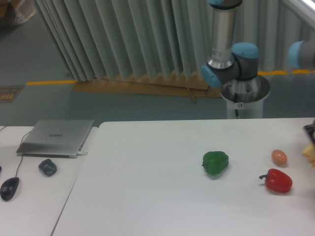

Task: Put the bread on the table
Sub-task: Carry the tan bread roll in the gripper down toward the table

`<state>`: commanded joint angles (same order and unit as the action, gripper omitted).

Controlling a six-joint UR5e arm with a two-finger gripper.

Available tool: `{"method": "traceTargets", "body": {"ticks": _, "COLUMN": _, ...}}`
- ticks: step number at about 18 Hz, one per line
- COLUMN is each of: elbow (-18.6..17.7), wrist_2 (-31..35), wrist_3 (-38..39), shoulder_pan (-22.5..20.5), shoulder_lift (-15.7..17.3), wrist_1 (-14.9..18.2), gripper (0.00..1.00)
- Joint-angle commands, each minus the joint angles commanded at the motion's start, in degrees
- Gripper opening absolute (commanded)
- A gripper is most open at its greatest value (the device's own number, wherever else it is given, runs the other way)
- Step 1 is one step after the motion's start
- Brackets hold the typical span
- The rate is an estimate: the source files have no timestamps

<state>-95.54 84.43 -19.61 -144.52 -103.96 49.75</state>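
The white table [147, 196] fills the lower frame. At the far right edge a pale beige lumpy piece, which looks like the bread [310, 154], is cut off by the frame. Directly above it is a dark part that looks like the gripper [311, 132], also mostly out of frame. I cannot see the fingers, or whether the bread is held or resting on the table. The arm's base [244, 93] stands behind the table's far edge, with blue joints above it [236, 61].
A green pepper [215, 162], a red pepper [278, 181] and a small orange-tan ball [279, 157] lie on the right half of the table. On the adjoining desk at left are a closed laptop [56, 137], a dark object [47, 167] and a mouse [10, 188].
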Motion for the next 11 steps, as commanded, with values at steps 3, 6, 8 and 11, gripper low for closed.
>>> {"method": "traceTargets", "body": {"ticks": 3, "elbow": 1.3, "wrist_2": 10.9, "wrist_3": 1.8, "shoulder_pan": 10.0, "shoulder_lift": -4.4, "wrist_1": -0.1, "gripper": 0.22}}
{"method": "traceTargets", "body": {"ticks": 6, "elbow": 5.2, "wrist_2": 19.5, "wrist_3": 9.2, "shoulder_pan": 18.9, "shoulder_lift": -10.7, "wrist_1": -0.4, "gripper": 0.22}}
{"method": "traceTargets", "body": {"ticks": 8, "elbow": 5.4, "wrist_2": 21.0, "wrist_3": 9.5, "shoulder_pan": 20.5, "shoulder_lift": -12.2, "wrist_1": -0.4, "gripper": 0.22}}
{"method": "traceTargets", "body": {"ticks": 11, "elbow": 5.2, "wrist_2": 21.1, "wrist_3": 9.0, "shoulder_pan": 20.7, "shoulder_lift": -12.4, "wrist_1": -0.5, "gripper": 0.22}}
